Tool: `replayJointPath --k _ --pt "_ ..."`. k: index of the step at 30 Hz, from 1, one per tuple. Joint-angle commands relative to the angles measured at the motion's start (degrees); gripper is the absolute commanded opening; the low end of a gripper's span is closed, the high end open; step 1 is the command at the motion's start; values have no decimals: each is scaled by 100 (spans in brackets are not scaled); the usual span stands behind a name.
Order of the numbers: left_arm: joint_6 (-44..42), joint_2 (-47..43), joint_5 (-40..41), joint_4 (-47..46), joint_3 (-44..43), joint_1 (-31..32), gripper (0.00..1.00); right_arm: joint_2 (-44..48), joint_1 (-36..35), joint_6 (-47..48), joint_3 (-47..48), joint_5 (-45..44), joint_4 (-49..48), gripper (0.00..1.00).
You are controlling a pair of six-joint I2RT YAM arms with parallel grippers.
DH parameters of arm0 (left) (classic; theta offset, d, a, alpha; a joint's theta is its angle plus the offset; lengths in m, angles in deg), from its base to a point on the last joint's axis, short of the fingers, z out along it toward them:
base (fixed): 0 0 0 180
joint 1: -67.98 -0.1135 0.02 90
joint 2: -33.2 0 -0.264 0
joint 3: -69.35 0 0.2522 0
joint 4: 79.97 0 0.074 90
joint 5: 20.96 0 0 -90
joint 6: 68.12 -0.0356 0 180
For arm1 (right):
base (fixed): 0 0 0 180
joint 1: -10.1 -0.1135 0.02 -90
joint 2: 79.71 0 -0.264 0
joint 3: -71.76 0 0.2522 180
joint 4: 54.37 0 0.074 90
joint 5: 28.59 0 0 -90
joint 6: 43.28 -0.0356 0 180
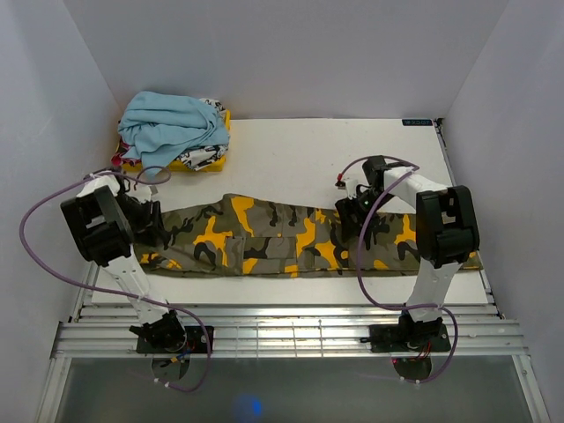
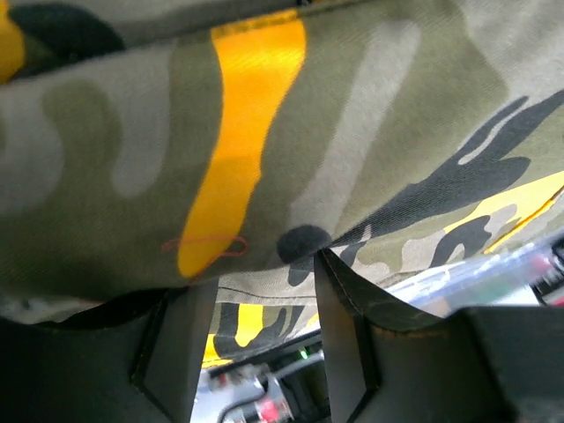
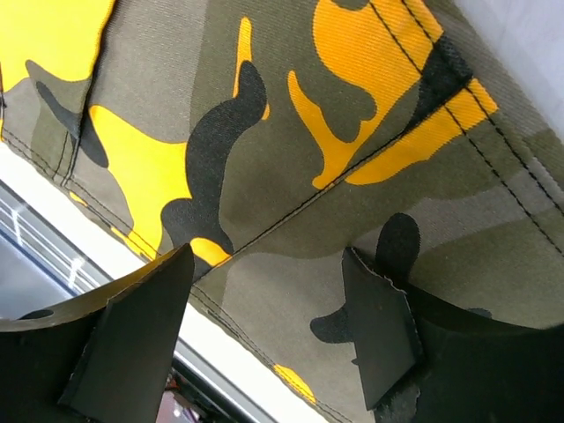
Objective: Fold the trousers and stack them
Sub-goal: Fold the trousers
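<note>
Currently the right gripper [image 3: 264, 264] hangs just above the trousers [image 1: 264, 238] with its two fingers [image 3: 132, 344] spread wide and nothing between them. In its wrist view a stitched seam of the cloth runs under the gap. The left gripper [image 2: 256, 278] sits at the opposite end of the garment with a narrower gap between its fingers [image 2: 176, 344]. Camouflage cloth lies against their tips, but I cannot tell whether any of it is pinched. From above, the trousers form one long, narrow band across the near part of the table [image 1: 352, 150], olive-green with yellow-orange and black blotches, with an arm at each end. The band looks about one leg wide, so the lengthwise fold, leg over leg, seems to be done. The crosswise folds that would shorten it appear not yet made, and it is not stacked. At the far left corner, well apart from the trousers, a crumpled light blue garment [image 1: 167, 123] lies with other printed clothes in a yellow basket, probably clothes not yet folded.
</note>
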Motion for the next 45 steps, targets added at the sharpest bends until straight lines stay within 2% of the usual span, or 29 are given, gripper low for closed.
replayJointPath --k 1,5,10,13,14,16,17,23,29,38,43,45 --pt "-482 432 477 -2091 -553 -6 61 -224 -6 -97 343 -85 -666 75" --pt "-657 -129 363 -2126 -632 -6 68 347 126 -149 836 82 -228 79" --pt "-1008 -868 503 -2476 16 3 70 1340 1161 69 951 171 362 85" --pt "-1141 -1483 136 -2495 526 3 72 1726 2180 474 662 12 661 86" --pt "-1150 -1633 3 -2469 632 3 74 1798 2774 588 591 12 740 85" --pt "-1167 -2081 -400 -2337 791 3 75 1904 3358 913 407 64 933 84" --pt "-1167 -2230 -524 -2293 931 29 77 1913 3874 1010 362 73 1004 84" --pt "-1159 -3179 -1087 -2126 1292 292 79 1720 5160 1275 -16 -110 1014 82" --pt "-1018 -3515 -1237 -1977 1302 424 80 1369 5575 1327 -279 -357 452 83" --pt "-922 -3682 -1255 -1862 1135 460 81 753 5575 1134 -798 -137 -410 82" --pt "-869 -3700 -1255 -1862 1029 469 81 357 5558 1125 -930 -164 -472 81" --pt "-834 -3682 -1281 -1862 959 469 81 270 5532 1099 -956 -59 -472 77"
